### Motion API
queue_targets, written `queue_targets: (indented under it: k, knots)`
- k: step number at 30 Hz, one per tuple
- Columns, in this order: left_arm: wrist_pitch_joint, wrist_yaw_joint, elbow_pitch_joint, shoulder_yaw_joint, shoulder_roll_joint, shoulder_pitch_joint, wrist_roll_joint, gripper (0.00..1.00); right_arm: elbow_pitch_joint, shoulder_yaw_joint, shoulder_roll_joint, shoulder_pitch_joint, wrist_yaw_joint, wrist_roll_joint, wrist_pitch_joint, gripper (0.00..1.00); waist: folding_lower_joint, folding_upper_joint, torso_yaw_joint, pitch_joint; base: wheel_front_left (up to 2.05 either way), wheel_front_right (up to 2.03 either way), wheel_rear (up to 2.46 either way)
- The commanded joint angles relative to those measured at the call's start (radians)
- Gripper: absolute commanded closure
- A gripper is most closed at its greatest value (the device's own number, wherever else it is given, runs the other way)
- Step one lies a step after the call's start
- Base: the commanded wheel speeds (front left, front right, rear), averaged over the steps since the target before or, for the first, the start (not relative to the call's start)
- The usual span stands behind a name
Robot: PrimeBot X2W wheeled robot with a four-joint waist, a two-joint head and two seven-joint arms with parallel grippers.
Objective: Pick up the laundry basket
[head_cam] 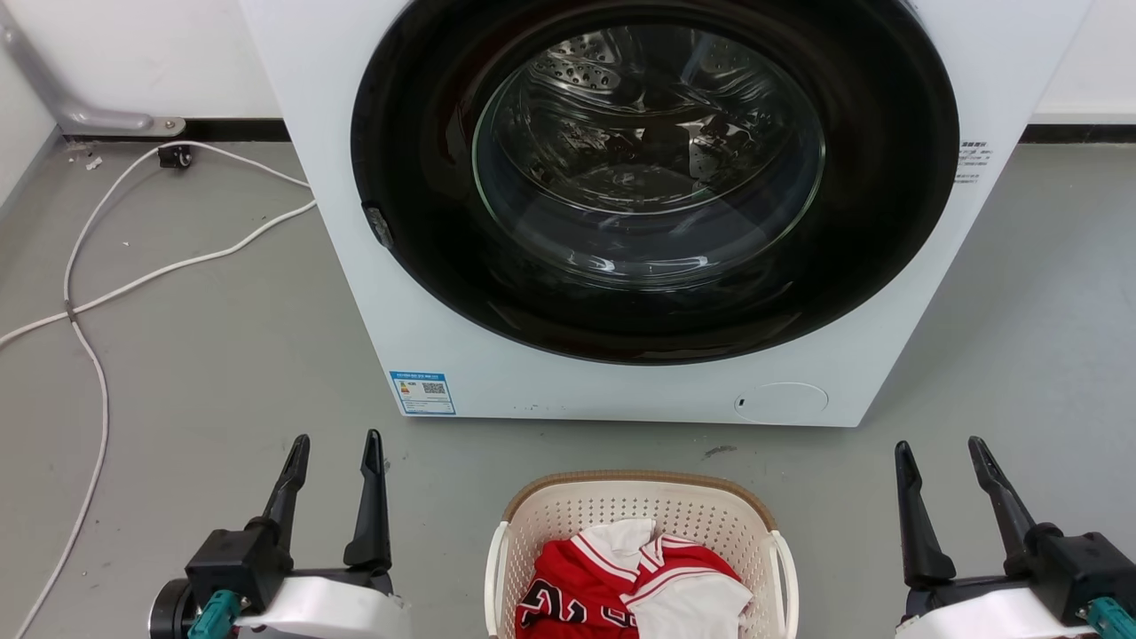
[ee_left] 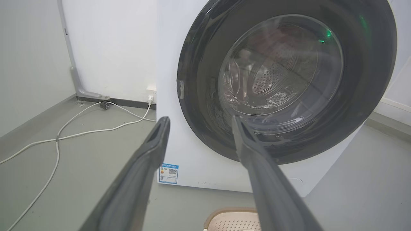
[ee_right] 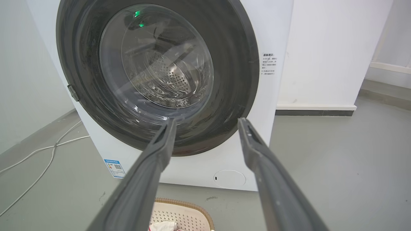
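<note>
Although the laundry basket [head_cam: 568, 519] is cut off by the lower edge of the head view, it can be seen standing on the grey floor [head_cam: 222, 355] just in front of the washer [head_cam: 426, 337], between the two arms and apart from both. The left gripper [head_cam: 337, 438] is held with its fingers parted and nothing between them, well off to the basket's left. The right gripper [head_cam: 939, 444] is likewise spread and empty, well off to its right. A red and white jersey [head_cam: 586, 586] is heaped inside. The basket is judged to be light, since it is thin perforated plastic carrying only soft clothes. The walls may be expected to flex if squeezed, though, and the smooth plastic could slip between narrow fingers. The brown woven-look rim [head_cam: 639, 479] is probably the stiffest part. A hold is best taken at the white side handles, the left handle [head_cam: 493, 568] by one gripper and the right handle [head_cam: 786, 568] by the other, so that the load is shared and the basket kept level. Were it raised by one side alone, it would likely tip and the clothes could be spilled. Both grippers would first have to be lowered and brought inward.
</note>
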Motion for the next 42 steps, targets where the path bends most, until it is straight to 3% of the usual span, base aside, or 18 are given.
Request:
queue_targets:
  k: [1, 24, 42]
  knots:
    - [-0.010, -0.003, -0.010, 0.001, -0.001, 0.007, 0.025, 0.00, -0.011, 0.000, -0.004, 0.007, 0.000, -0.024, -0.012, 0.00, -0.0001, 0.0000, 0.000, 0.000, 0.00, 0.00, 0.00]
    - [-0.052, 0.008, -0.019, 0.003, -0.004, 0.029, 0.206, 0.00, -0.018, -0.003, -0.004, 0.033, 0.000, -0.187, -0.053, 0.00, -0.0001, 0.0000, -0.003, 0.002, 0.00, 0.00, 0.00]
    - [-0.052, 0.007, -0.007, 0.014, -0.006, 0.033, 0.199, 0.00, -0.003, 0.003, -0.004, 0.031, 0.000, -0.176, -0.052, 0.00, -0.0001, 0.0000, -0.007, -0.006, 0.00, 0.00, 0.00]
